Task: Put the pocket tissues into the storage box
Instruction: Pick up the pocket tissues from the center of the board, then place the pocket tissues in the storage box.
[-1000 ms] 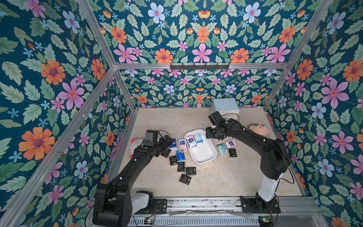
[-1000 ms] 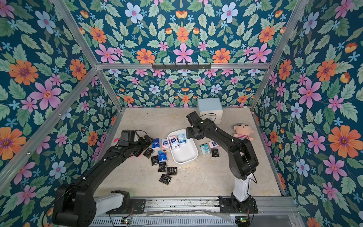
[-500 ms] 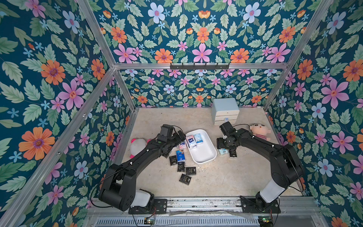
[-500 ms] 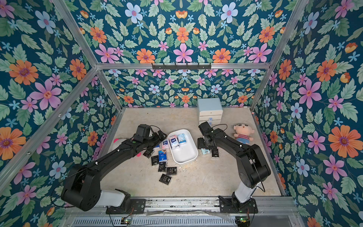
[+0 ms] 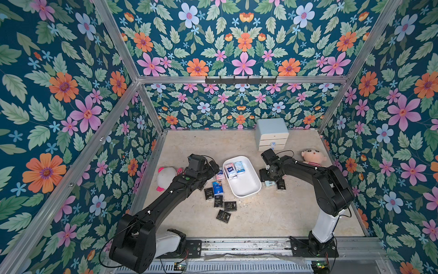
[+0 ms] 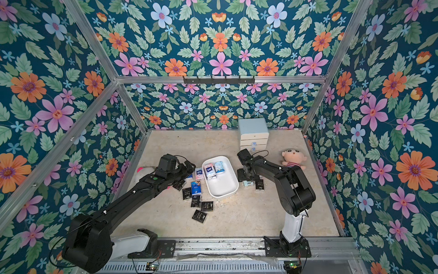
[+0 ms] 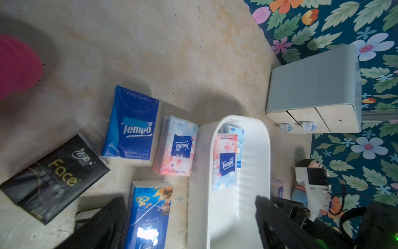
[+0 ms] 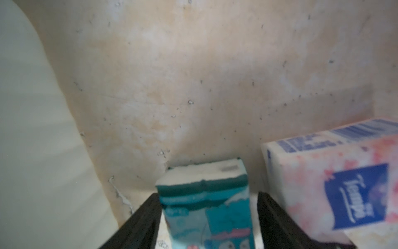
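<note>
The white storage box [image 5: 247,187] [image 6: 224,188] lies mid-floor with pocket tissues [image 5: 233,169] in its far end. More packets lie left of it: dark blue [image 7: 131,125], pink [image 7: 176,146], black [image 7: 53,179] and a blue cartoon one [image 7: 148,213]. My left gripper [image 5: 213,169] [image 7: 189,226] hangs open and empty over the cartoon packet and the box's near wall. Right of the box, my right gripper [image 5: 266,176] [image 8: 206,220] is low and open, its fingers [image 8: 142,222] either side of a teal packet [image 8: 204,202] [image 5: 269,183], with a gap on one side.
A pink Tempo packet [image 8: 333,183] lies right beside the right gripper, a black one [image 5: 280,184] just past it. Several black packets [image 5: 222,215] sit in front of the box. The pale blue drawer cabinet [image 5: 271,134], a doll [image 5: 312,157] and a white-pink plush [image 5: 166,176] stand around.
The left arm swung in from the left to the packets beside the box. The right gripper left the box's far end and dropped to the teal packet on its right.
</note>
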{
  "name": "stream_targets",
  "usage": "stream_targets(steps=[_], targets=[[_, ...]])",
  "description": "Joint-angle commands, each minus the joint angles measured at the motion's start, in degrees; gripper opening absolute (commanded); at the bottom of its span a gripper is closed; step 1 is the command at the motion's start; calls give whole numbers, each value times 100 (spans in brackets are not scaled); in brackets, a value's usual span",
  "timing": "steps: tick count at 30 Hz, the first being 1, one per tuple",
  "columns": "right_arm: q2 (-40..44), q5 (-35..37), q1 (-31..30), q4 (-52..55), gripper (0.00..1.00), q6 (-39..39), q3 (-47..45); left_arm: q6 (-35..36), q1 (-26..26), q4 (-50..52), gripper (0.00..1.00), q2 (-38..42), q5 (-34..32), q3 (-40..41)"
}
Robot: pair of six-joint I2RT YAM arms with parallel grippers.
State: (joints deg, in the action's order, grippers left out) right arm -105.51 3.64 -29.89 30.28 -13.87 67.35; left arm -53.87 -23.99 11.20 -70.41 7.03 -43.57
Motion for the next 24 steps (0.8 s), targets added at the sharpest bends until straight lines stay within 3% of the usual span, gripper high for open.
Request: stream_targets(steps=[1,6,12,20,24], targets=[[-65,155,-12,21,68,94,122,-79,-1,31,99,127,-216,50],[78,230,1,280,52,-9,433,-1,5,102,99,164,-311,177],[294,203,-10,665,51,-165,1166,108,17,62,99,183,-480,513],[230,-801,-66,-16,51,-581,1740,554,138,593,99,372,-839,607],[-96,-926,-342,-95,51,-507,2128,725,148,1065,99,516,-1225,568]])
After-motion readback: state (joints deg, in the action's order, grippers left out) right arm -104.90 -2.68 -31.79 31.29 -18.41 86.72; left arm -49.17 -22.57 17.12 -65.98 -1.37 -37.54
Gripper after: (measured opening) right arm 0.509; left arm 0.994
